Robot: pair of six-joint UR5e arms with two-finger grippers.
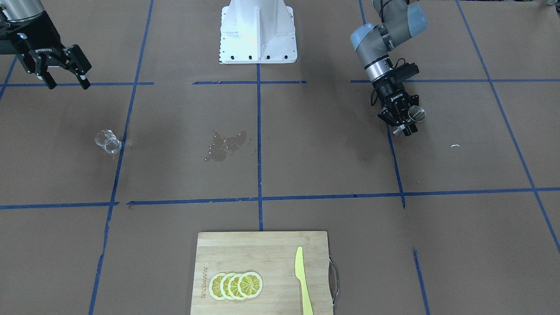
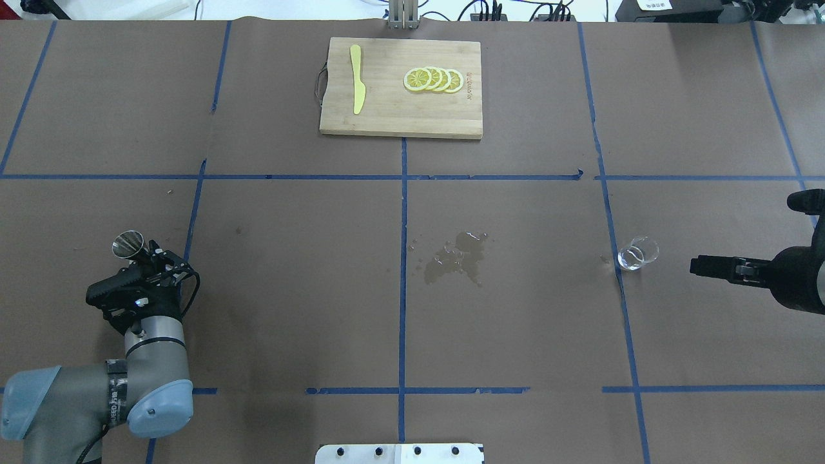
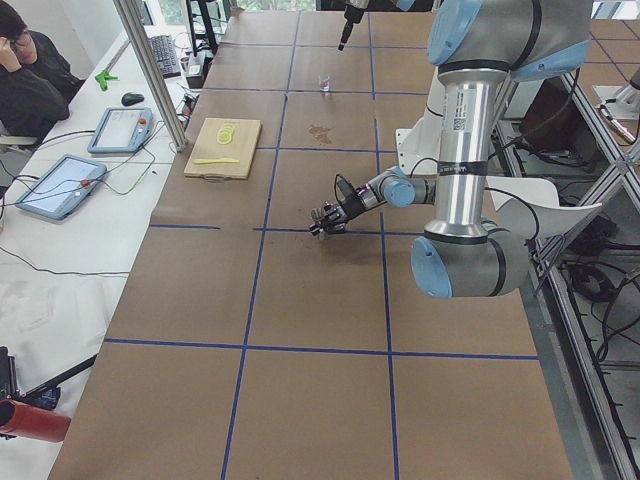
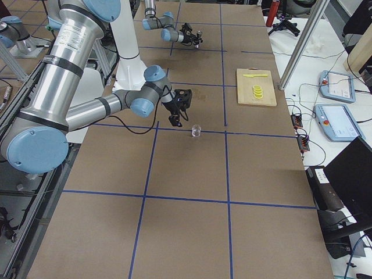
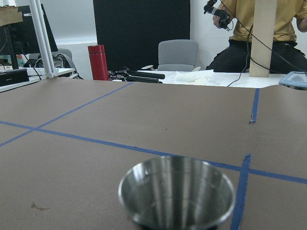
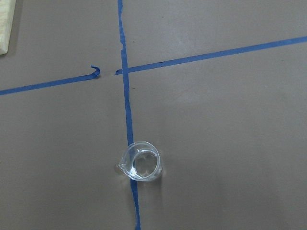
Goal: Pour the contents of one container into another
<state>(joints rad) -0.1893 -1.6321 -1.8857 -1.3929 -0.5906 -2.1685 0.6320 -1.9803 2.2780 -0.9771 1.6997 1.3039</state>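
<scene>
While the left gripper (image 1: 407,124) is clamped shut around the steel jigger (image 1: 416,113), the right gripper (image 1: 68,83) hangs wide open and empty near the upright clear cup (image 1: 108,141) on the desk (image 1: 306,153).

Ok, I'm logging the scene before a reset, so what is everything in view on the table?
clear cup: one, colourless, standing on a blue tape line, on the robot's right side
steel jigger: one, silvery, gripped, on the robot's left side
wet patch: one, dark, mid-table
cutting board: one, wooden, on the table's far side from the robot
lemon slices: four, yellow, overlapping on the board
knife: one, yellow-green, on the board
left gripper: black, shut on the jigger
right gripper: black, open, empty
</scene>
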